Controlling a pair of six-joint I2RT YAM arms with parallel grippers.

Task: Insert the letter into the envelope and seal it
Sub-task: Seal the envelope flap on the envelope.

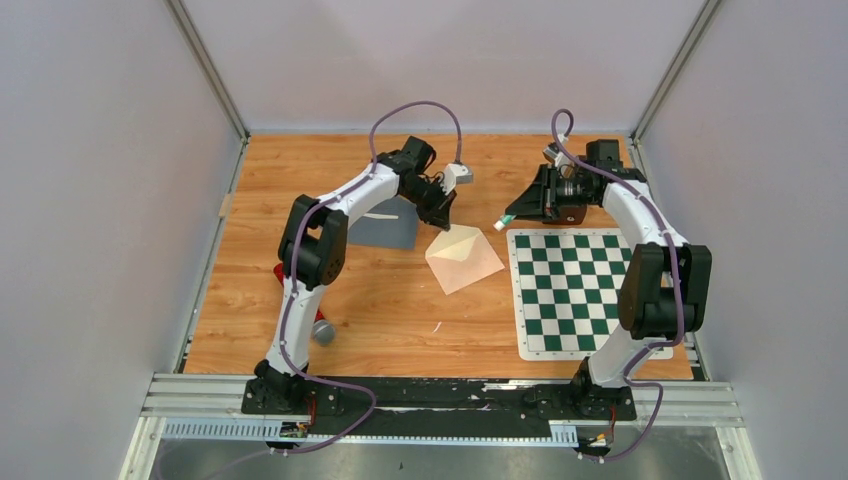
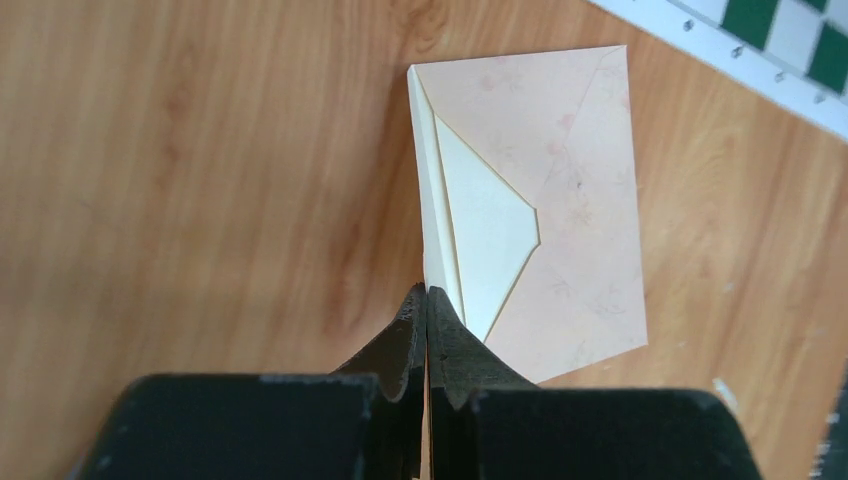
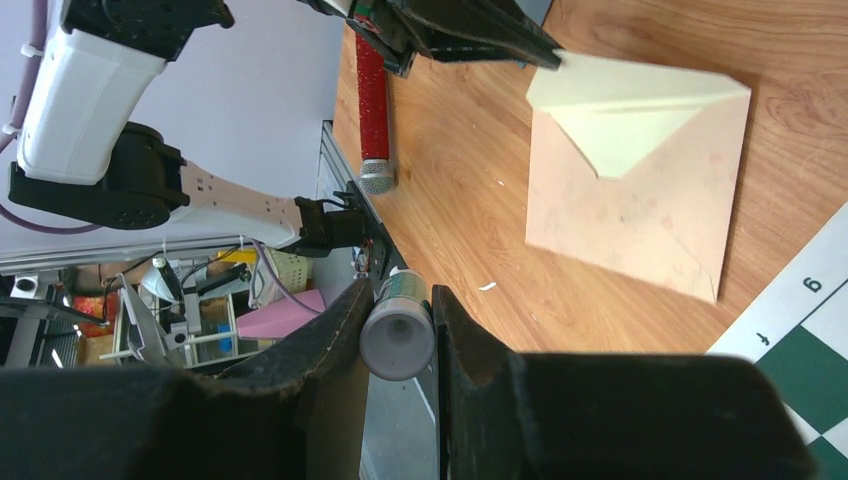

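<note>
The pink envelope (image 1: 466, 260) lies flat on the wooden table, its back up and its cream-lined flap (image 2: 488, 225) open. My left gripper (image 2: 427, 294) is shut on the tip of the flap, which stands slightly lifted (image 3: 640, 85). In the top view the left gripper (image 1: 443, 218) sits at the envelope's far corner. The letter does not show as a separate sheet. My right gripper (image 3: 400, 300) hovers right of the envelope, apart from it, shut on a glue stick (image 3: 398, 338) whose tip (image 1: 500, 224) points toward the envelope.
A green-and-white chessboard mat (image 1: 582, 292) lies right of the envelope. A flat grey sheet lies beneath the left arm. A red-handled toy microphone (image 3: 372, 100) lies at the left near the arm's base. A small white scrap (image 1: 437, 327) lies on the wood.
</note>
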